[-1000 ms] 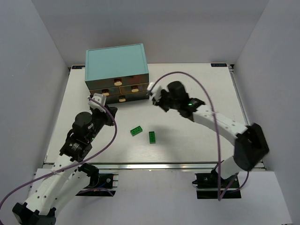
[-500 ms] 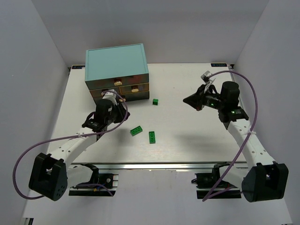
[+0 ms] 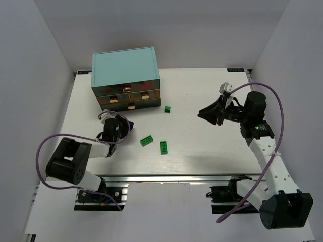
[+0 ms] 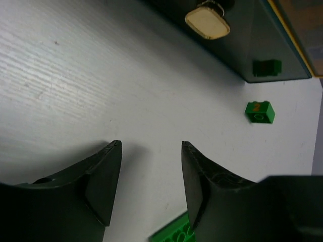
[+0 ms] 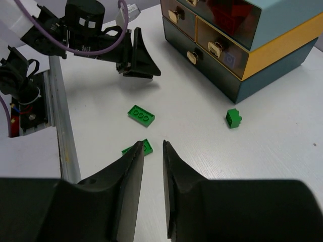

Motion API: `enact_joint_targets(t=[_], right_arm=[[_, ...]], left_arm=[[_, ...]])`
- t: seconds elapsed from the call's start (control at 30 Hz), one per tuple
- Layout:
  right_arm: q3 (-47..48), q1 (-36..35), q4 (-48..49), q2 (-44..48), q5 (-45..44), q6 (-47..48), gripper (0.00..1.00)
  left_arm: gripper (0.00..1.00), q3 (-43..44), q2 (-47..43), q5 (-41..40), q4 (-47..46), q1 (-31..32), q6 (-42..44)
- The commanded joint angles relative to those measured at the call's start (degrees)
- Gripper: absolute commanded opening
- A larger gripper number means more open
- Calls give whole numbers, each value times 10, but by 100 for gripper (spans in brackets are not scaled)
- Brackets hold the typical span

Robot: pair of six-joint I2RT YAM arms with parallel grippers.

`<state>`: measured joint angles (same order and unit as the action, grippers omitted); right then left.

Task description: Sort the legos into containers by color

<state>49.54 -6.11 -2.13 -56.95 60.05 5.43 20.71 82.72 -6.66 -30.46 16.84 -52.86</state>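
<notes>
L arm is bent tight, and the left tool sits low just in front of the cabinet's left front corner. Its jaws are wide w/ nothing btwn them, only bare surface. The cabinet is boxy, w/ a plain teal top. Its drawers have brownish see-through fronts and cream knobs, all shut. From the right wrist cam sth red shows dimly behind one front, shape unclear. One cream knob shows at the top of the left wrist view. There are 3 green legos, all in front of the cabinet. One 3-stud brick lies flat, studs up, well out from the front. Its long axis runs approx along the cabinet front, right end turned slightly toward it. The second brick is just beside it, a bit further from the cabinet, long axis pointing straight at the front. It shows 3 studs too, and in the right wrist view a finger half covers it. The small cube is squat, near the cabinet's right front corner but not touching. Its studs face sideways. The right tool is raised, well off the cabinet's right side, tips pointing back toward it. Its jaws are narrow w/ a slim empty gap, gripping nothing.
</notes>
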Motion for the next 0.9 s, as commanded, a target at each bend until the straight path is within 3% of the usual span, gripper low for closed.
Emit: enact_joint_targets(t=[0.0,0.17,0.3,0.43,0.6,0.87], right_arm=[[-1,0,-13,10,10,47,28],[-5,0,-9,17,-1,55,28],[-6,0,-15,16,-12,73,28],[-8,-2,-16,22,-23,81,28],[-12,-3,-13,25,-29,85,27],[-15,-6,-9,22,-28,88,26]], left_arm=[[62,29,37,8,-115,-18,-34],[69,51,102,64,-213,-44,-50],[91,86,165,111,-260,-59,-73],[93,115,223,132,-298,-65,-102],[87,144,269,132,-318,-70,-118],[62,155,297,115,-330,-70,-134]])
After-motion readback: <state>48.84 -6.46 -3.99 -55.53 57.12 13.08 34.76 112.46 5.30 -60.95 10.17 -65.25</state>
